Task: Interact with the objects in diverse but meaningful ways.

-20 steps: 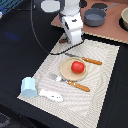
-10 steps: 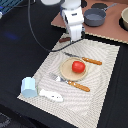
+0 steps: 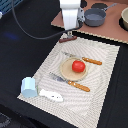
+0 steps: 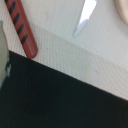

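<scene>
My gripper (image 3: 70,33) hangs well above the dark brown sausage (image 3: 67,39), which lies on the far edge of the striped placemat (image 3: 100,85). The jaws look open and hold nothing. In the wrist view the sausage (image 4: 22,27) lies free on the mat, with a grey finger (image 4: 3,55) at the picture's edge. A red tomato (image 3: 78,66) sits on a tan plate (image 3: 67,73) in the mat's middle. A light blue cup (image 3: 28,87) stands beside a white elongated piece (image 3: 51,95) at the near corner.
An orange-handled fork (image 3: 84,59) and knife (image 3: 71,82) flank the plate; a blade tip (image 4: 84,17) shows in the wrist view. A grey pot and a cream bowl stand on a brown board (image 3: 107,32) behind the mat. A dark tabletop (image 3: 25,50) surrounds the mat.
The gripper has risen well up over the mat's far edge. The sausage stays on the mat; nothing else has moved.
</scene>
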Tool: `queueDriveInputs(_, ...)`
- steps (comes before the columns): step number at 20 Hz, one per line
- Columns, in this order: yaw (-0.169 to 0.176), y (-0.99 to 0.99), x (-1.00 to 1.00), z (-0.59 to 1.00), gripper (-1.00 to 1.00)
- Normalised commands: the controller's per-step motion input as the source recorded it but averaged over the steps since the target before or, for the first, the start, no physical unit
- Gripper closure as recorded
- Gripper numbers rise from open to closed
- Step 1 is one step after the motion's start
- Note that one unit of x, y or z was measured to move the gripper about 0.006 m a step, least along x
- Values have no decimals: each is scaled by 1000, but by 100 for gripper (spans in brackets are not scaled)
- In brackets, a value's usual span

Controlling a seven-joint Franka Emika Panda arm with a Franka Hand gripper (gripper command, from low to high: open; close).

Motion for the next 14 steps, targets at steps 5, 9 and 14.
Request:
queueDriveInputs(5, 0, -955, 0, 327, -100)
queueDriveInputs(9, 0, -953, 0, 282, -100)
queueDriveInputs(14, 0, -958, 0, 206, -100)
